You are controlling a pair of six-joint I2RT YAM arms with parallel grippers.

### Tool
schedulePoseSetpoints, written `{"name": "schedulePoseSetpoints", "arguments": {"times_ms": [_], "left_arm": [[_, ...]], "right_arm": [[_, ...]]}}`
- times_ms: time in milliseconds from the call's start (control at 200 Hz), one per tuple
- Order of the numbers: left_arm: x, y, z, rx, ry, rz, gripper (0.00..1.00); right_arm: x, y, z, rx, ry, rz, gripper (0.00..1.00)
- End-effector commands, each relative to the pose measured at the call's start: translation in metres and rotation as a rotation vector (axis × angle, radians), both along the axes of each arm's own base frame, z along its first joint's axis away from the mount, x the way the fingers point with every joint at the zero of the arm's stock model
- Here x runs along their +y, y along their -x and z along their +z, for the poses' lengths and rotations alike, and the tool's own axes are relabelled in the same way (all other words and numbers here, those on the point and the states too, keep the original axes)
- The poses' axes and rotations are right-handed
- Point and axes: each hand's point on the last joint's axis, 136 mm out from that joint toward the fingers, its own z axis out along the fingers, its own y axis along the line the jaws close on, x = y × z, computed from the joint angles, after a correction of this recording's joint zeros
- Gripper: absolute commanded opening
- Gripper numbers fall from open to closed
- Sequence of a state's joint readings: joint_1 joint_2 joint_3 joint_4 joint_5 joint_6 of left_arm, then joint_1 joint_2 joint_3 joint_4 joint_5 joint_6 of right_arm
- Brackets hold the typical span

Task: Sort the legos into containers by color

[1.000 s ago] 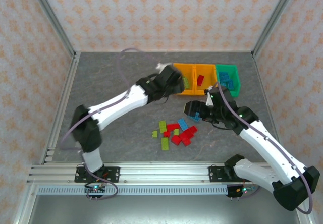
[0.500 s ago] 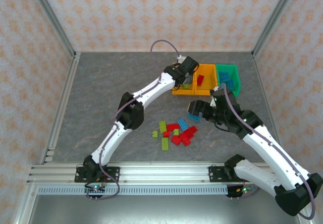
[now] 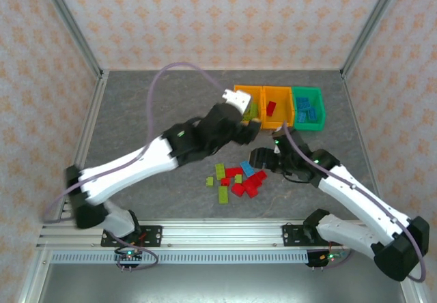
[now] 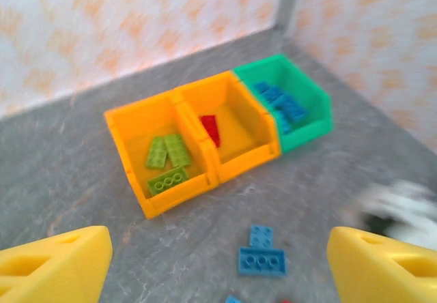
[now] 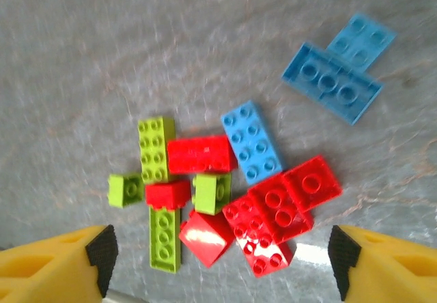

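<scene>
Loose legos lie in a pile (image 3: 239,179) on the table: red bricks (image 5: 280,207), lime green bricks (image 5: 156,149) and a blue brick (image 5: 251,142). Two flat blue plates (image 5: 331,81) lie apart from the pile, toward the containers. My right gripper (image 5: 218,269) hangs open just above the pile, holding nothing. The containers stand in a row: an orange bin (image 4: 160,156) with lime legos, an orange bin (image 4: 229,122) with a red one, and a green bin (image 4: 290,102) with blue ones. My left gripper (image 4: 218,276) is open and empty in front of the bins.
The three bins (image 3: 276,105) sit at the back right of the grey table, near the rear wall. Both arms reach close together around the pile; my left gripper (image 3: 249,131) is a short way from my right gripper (image 3: 258,158). Patterned walls enclose the table.
My left arm has drawn back from over the bins toward the pile, and its jaws have opened. My right gripper has moved a little left and nearer, over the pile.
</scene>
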State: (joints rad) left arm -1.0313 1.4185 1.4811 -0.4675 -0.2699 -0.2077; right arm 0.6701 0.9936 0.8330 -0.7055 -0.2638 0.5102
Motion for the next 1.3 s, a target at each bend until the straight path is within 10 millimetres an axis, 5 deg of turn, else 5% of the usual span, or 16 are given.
{"name": "schedulePoseSetpoints", "arguments": {"times_ms": [0, 180, 355, 490, 1011, 1131, 1296], "left_arm": [[0.038, 0.026, -0.024, -0.030, -0.184, -0.064, 0.86], [0.096, 0.101, -0.061, -0.008, -0.314, -0.327, 0.97], [0.139, 0.133, -0.099, -0.053, -0.419, -0.445, 1.00], [0.147, 0.137, -0.120, -0.096, -0.447, -0.469, 1.00], [0.155, 0.134, -0.120, -0.115, -0.488, -0.453, 1.00], [0.157, 0.134, -0.121, -0.115, -0.489, -0.450, 1.00], [0.158, 0.134, -0.118, -0.119, -0.478, -0.441, 1.00]], "right_arm": [[0.021, 0.008, -0.013, 0.040, 0.067, 0.032, 0.78], [0.086, 0.014, -0.045, 0.127, 0.085, 0.090, 0.72], [0.110, 0.008, -0.077, 0.143, 0.227, 0.099, 0.65], [0.108, 0.005, -0.094, 0.162, 0.281, 0.087, 0.61], [0.121, 0.005, -0.121, 0.234, 0.352, 0.140, 0.45], [0.119, 0.001, -0.110, 0.200, 0.338, 0.122, 0.31], [0.111, -0.013, -0.067, 0.058, 0.286, 0.080, 0.28]]}}
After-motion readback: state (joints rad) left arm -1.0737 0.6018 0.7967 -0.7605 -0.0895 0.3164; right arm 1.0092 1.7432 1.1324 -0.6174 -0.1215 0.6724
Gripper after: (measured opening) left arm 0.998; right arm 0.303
